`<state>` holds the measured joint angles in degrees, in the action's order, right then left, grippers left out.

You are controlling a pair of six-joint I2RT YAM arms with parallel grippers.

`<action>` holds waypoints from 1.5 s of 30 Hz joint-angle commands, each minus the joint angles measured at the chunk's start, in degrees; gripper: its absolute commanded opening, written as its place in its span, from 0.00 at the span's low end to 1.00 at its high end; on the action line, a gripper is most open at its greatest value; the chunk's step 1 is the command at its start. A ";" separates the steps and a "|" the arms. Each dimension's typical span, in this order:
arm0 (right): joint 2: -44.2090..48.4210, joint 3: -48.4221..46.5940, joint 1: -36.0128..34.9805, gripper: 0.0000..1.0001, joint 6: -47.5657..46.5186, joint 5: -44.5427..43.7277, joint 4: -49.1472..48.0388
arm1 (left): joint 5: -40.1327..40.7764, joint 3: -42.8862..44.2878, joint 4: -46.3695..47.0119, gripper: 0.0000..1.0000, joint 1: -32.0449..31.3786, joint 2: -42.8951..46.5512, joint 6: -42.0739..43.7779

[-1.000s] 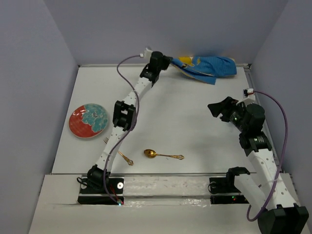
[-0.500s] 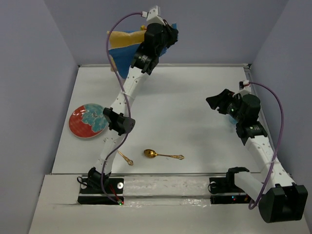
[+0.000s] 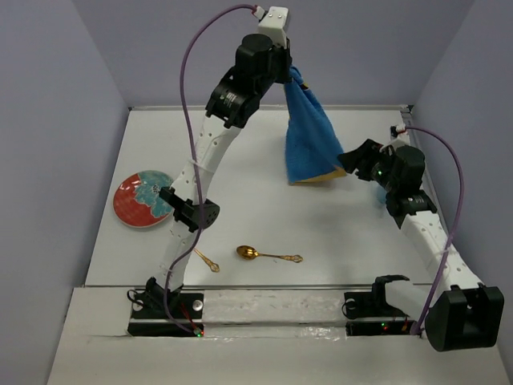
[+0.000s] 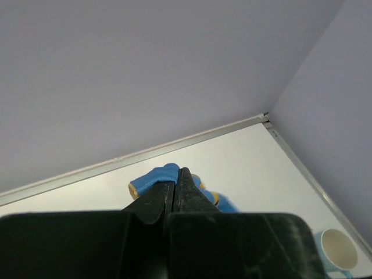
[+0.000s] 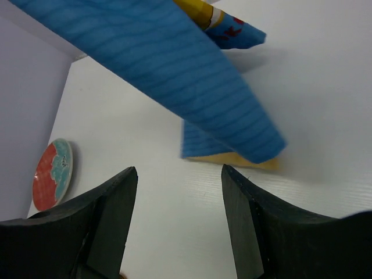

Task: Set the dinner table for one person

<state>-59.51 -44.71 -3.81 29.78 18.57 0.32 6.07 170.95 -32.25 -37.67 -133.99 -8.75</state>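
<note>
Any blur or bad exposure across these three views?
Top external: sharp, evenly lit, no glare. Left wrist: left claw, shut on the blue cloth, nearly black, detail lost. Right wrist: cloth's lower edge smeared; open right claw fingers soft, close to lens.

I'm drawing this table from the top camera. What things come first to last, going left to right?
First the round red and teal plate → small gold fork → shiny gold metal spoon → hanging blue cloth placemat.

The top camera overlooks the dinner table (image 3: 264, 216); both wrist cameras, close-in, share the cloth (image 5: 174, 75).
</note>
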 commanded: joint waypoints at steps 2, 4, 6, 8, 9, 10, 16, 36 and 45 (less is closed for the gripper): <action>-2.01 -3.19 -0.32 0.65 -1.22 -2.56 -4.10 | 6.04 0.61 -12.36 0.00 -4.58 10.06 11.80; -4.03 -4.51 -0.32 0.65 -1.22 -3.54 -4.18 | 17.62 -4.99 -13.98 0.00 -8.10 13.13 14.46; -5.70 -6.43 -0.32 0.65 -0.87 -3.89 -4.27 | 29.80 -16.01 -13.37 0.00 -9.61 18.12 15.52; -6.15 -8.45 -0.32 0.66 -1.21 -4.24 -4.10 | 38.62 -35.11 -8.48 0.00 -10.75 27.66 17.27; -6.06 -8.90 -0.32 0.66 -1.48 -4.68 -4.10 | 38.76 -43.25 -1.57 0.00 -10.76 31.74 19.19; -6.06 -9.25 -0.32 0.66 -1.74 -5.12 -4.10 | 37.89 -50.47 1.89 0.00 -10.58 36.13 19.56; -10.18 -8.39 -1.01 0.65 -0.61 1.46 -6.45 | 22.61 -88.47 13.13 0.00 -4.53 59.09 4.46; -57.63 -44.21 -19.47 0.63 -12.29 -17.49 4.15 | -14.32 -136.15 50.53 0.00 20.53 75.98 -26.05; -57.16 -41.02 -21.50 0.43 -9.31 -20.04 7.08 | -18.54 -136.50 50.71 0.00 20.62 77.22 -26.49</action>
<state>-124.66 -92.29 -23.73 19.11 2.37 10.11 -9.08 34.98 14.59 -17.23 -58.04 -34.37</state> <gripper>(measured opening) 0.328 0.026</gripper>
